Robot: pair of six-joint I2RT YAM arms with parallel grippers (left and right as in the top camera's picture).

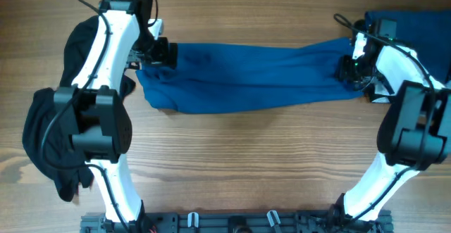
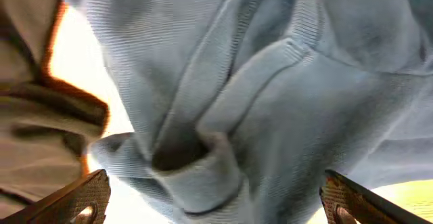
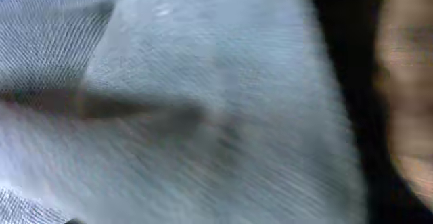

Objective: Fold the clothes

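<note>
The medium-blue shirt (image 1: 254, 74) lies drawn out in a long band across the far half of the table. My left gripper (image 1: 163, 53) is at its left end. In the left wrist view its two fingers stand wide apart, open, with bunched blue cloth (image 2: 257, 116) and a ribbed hem between and above them (image 2: 213, 200). My right gripper (image 1: 350, 69) is at the shirt's right end. Blue cloth (image 3: 203, 116) fills the right wrist view and hides its fingers.
A black garment (image 1: 76, 46) lies at the far left under the left arm. A dark blue garment (image 1: 416, 23) lies at the far right corner. Bare wood (image 1: 246, 162) spans the near half.
</note>
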